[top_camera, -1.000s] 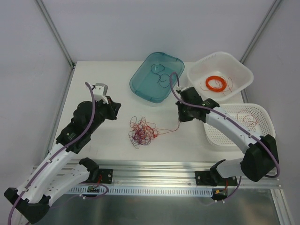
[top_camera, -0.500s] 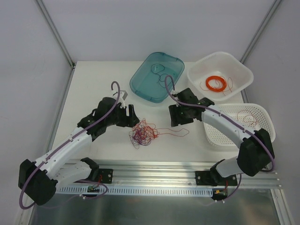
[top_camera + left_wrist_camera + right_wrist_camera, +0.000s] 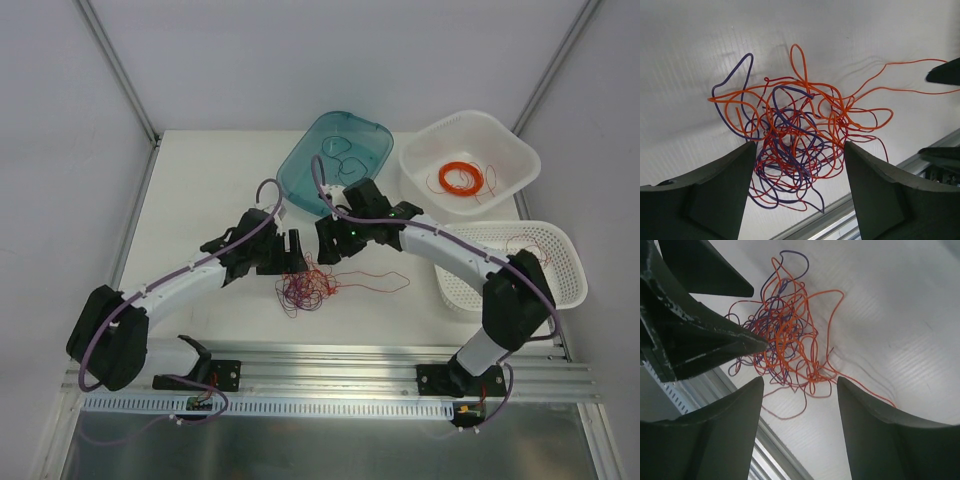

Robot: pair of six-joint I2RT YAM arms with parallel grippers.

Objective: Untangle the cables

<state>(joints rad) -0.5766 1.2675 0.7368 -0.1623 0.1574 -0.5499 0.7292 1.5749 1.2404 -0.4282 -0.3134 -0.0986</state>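
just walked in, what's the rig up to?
Two arms are working on a tangled wad of thin red, orange and purple cables mid-table. The left gripper and right gripper sit close over the wad from opposite sides, jaws open, nothing gripped. The wad is still knotted, with one orange strand trailing to the right. Behind, a teal tray, a white bin and a white basket each hold separate wire.
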